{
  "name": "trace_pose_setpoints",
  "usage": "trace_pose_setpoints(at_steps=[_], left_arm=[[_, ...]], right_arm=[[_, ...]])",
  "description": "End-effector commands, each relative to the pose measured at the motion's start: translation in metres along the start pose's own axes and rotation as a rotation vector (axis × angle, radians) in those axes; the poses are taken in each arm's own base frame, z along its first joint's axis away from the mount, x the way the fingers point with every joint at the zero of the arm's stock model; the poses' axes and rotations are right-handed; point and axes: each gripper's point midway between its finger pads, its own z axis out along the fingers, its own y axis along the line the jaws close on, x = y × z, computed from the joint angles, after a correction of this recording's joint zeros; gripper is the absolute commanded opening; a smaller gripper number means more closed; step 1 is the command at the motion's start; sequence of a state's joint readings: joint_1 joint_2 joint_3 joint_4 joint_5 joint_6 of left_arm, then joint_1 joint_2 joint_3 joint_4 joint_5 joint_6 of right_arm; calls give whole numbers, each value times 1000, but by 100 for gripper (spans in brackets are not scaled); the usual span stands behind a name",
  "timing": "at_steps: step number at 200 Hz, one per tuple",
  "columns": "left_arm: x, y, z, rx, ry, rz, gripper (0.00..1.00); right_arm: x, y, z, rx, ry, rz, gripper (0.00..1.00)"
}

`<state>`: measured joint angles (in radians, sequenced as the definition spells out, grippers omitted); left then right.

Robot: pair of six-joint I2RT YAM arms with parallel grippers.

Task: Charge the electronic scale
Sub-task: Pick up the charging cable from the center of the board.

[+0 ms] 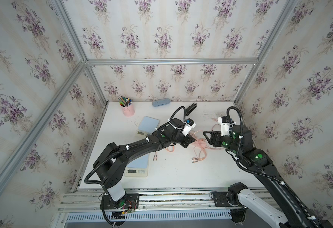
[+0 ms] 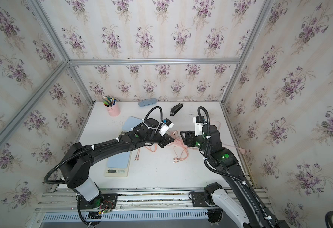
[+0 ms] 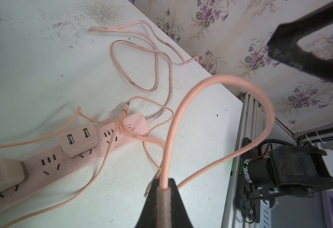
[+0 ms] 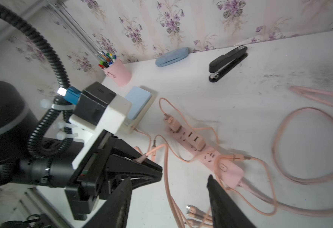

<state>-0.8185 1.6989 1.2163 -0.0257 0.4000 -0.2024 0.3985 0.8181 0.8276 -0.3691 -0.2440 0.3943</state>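
In both top views the electronic scale lies at the lower left of the white tabletop, its far end under the left arm. A second scale lies higher up, left of centre. Mid-frame, the left pincer and right pincer face each other, near but apart, over the pink power strip.

The left wrist view shows the left pincer clamped shut on a pink charging cable that arches out and loops back. Below lies the power strip with a two-port USB charger plugged in.

In the right wrist view the right pincer is empty, jaws well apart. Beyond it, the left pincer grips the cable near a plug end. A cable already enters the second scale.

The step in hand looks like carrying the plug. Next it needs lining up with a port, on the charger or the near scale; which one I cannot tell. The free pincer could steady that target.
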Motion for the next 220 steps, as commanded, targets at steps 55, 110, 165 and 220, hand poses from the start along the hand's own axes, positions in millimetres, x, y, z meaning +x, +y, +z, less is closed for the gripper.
trace_pose_setpoints(at_steps=[55, 110, 165, 220], left_arm=[[-13, -21, -20, 114, -35, 85, 1], [-19, -19, -26, 106, -52, 112, 3], [-21, -6, -47, -11, -99, 154, 68], [-29, -2, -55, -1, -171, 141, 63]], right_arm=[[-4, 45, 19, -268, 57, 80, 49], [1, 34, 26, -207, 97, 84, 0], [-13, 24, 21, -113, 70, 59, 0], [-10, 25, 22, -121, 90, 68, 0]])
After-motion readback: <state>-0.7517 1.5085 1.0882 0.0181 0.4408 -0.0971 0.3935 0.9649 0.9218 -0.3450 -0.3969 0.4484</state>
